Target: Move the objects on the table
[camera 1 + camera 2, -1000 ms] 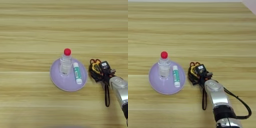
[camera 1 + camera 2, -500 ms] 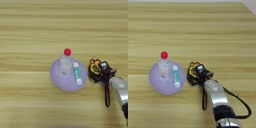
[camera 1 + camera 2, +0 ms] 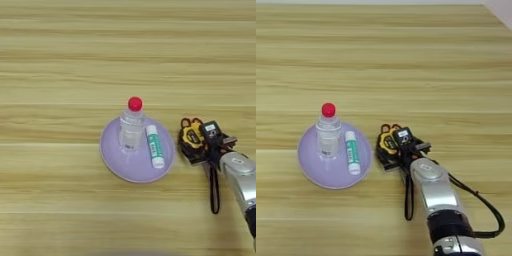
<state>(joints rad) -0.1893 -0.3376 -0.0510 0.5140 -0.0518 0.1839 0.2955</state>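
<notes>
- The glue stick point(image 3: 155, 146) lies on a purple plate point(image 3: 116, 159), beside a red-capped bottle point(image 3: 131, 127).
- The gripper point(image 3: 387, 150) sits just right of the plate on the worktop point(image 3: 60, 60); it is open.

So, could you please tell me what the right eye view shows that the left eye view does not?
Only the right eye view shows the whole silver forearm, its looping black cable and the table's far right corner. Only the left eye view shows more bare table to the left of the plate. Both show the purple plate holding the upright red-capped bottle and the glue stick lying beside it, with the gripper just right of the plate.
</notes>
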